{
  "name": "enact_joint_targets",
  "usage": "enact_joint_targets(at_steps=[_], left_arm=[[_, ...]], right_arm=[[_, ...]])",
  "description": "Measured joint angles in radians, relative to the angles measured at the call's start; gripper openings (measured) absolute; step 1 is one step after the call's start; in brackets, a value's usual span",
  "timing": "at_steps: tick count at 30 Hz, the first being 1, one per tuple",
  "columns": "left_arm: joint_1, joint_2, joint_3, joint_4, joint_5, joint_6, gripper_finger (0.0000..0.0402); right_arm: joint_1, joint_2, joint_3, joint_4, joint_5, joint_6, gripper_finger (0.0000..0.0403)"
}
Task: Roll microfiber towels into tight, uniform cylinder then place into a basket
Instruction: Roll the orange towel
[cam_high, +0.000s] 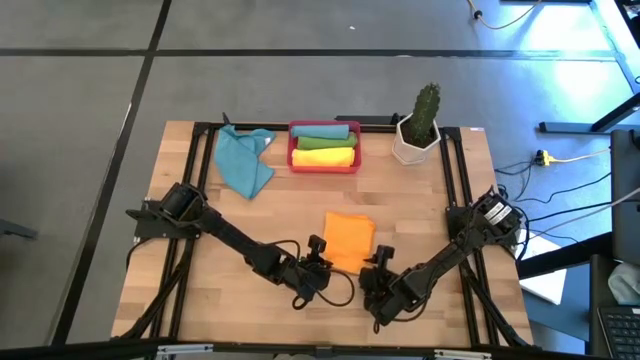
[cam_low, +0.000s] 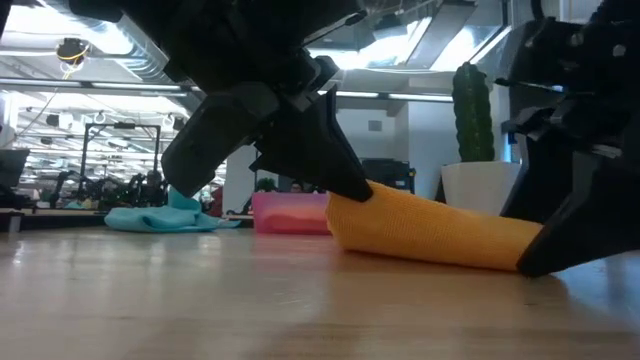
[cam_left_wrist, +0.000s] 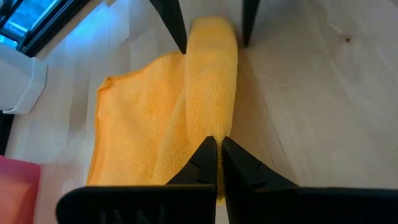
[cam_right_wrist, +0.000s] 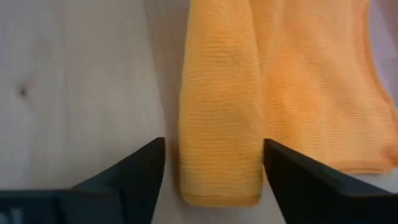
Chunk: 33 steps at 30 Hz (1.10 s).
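An orange towel (cam_high: 349, 239) lay on the wooden table (cam_high: 200, 290) near its front edge, its near edge turned up into a partial roll (cam_right_wrist: 219, 118) while the rest of the cloth stayed flat behind it. Both arms worked at that roll from opposite ends. The left gripper (cam_left_wrist: 217, 149) was pressed shut — its two dark fingertips met at one end of the roll, though the pictures did not settle whether any cloth was pinched between them. The right gripper (cam_right_wrist: 214, 163) stood wide at the other end, one finger on either side of the rolled edge and both closing on it; in the left wrist view its two fingers (cam_left_wrist: 176, 25) showed as dark points straddling the far end of the roll. From table height the towel looked like a low, sloping orange ridge (cam_low: 430, 235) between the two dark grippers.

At the back of the table sat the red basket (cam_high: 325, 165), holding a blue rolled towel (cam_high: 325, 131) — and below it a green roll (cam_high: 320, 144) and a yellow one (cam_high: 324, 157). Just beside the basket, toward the left arm's side, a teal blue towel (cam_high: 244, 160) lay loose and crumpled. On the basket's other side stood a white pot (cam_high: 413, 146) with a green cactus (cam_high: 426, 108).
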Motion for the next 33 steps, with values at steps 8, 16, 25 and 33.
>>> enact_joint_targets(at_steps=[8, 16, 25, 33], left_arm=[[0.000, 0.000, 0.000, 0.000, 0.000, 0.003, 0.0000], [0.000, 0.000, 0.000, -0.029, 0.006, -0.023, 0.0000], [0.052, -0.001, 0.000, -0.027, 0.303, -0.098, 0.0000], [0.069, -0.065, -0.002, -0.063, 0.363, -0.099, 0.0000]], right_arm=[[0.001, 0.002, -0.001, -0.048, 0.002, 0.000, 0.0110], [0.045, 0.001, -0.001, -0.034, 0.010, 0.039, 0.0015], [0.060, 0.000, 0.000, 0.023, -0.082, 0.158, 0.0006], [0.068, -0.063, -0.001, 0.113, -0.102, 0.102, 0.0006]])
